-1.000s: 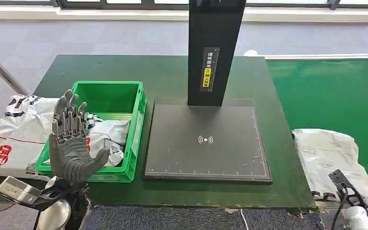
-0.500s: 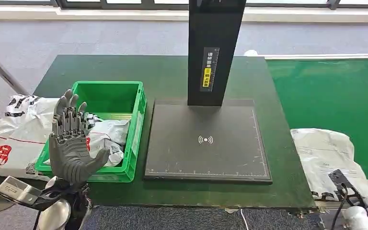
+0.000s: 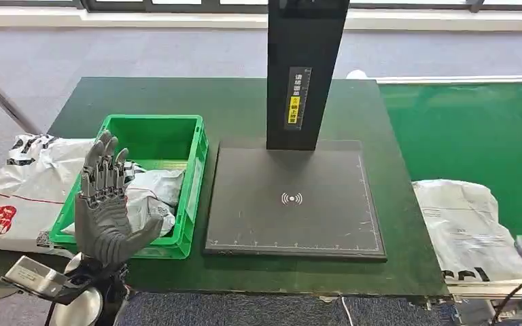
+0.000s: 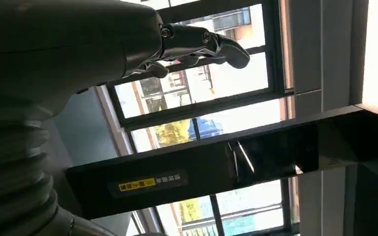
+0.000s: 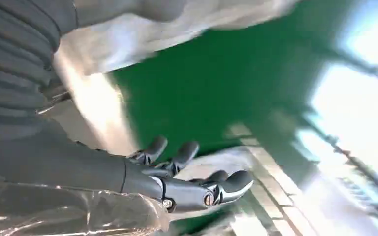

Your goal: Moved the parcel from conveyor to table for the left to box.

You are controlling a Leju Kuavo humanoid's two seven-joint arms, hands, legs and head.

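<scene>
The dark green table (image 3: 245, 109) carries the whole station, and the green conveyor (image 3: 469, 129) butts against its right side so that a parcel only has to cross the seam. On the table's middle sits the black scanner pad (image 3: 292, 200) with its upright post (image 3: 306, 68), placed, I judge, between belt and box so a parcel passes it on the way.

The white parcel (image 3: 465, 227) lies flat at the near end of the conveyor, just beside the table edge and apart from both hands. It is not yet on the table, so the move looks barely begun.

At the table's left stands the green crate (image 3: 194, 170), already holding crumpled white bags (image 3: 153, 193). It sits within the left arm's reach, which suits the boxing step. More bags (image 3: 20, 183) are heaped outside the crate's left wall.

The left hand (image 3: 109, 204) is raised upright before the crate's near corner, palm forward, fingers straight and apart, grasping nothing.

The right hand (image 5: 187, 182) hangs above the belt near the parcel in its wrist view, blurred, fingers loosely extended and unclenched, with nothing between them.
</scene>
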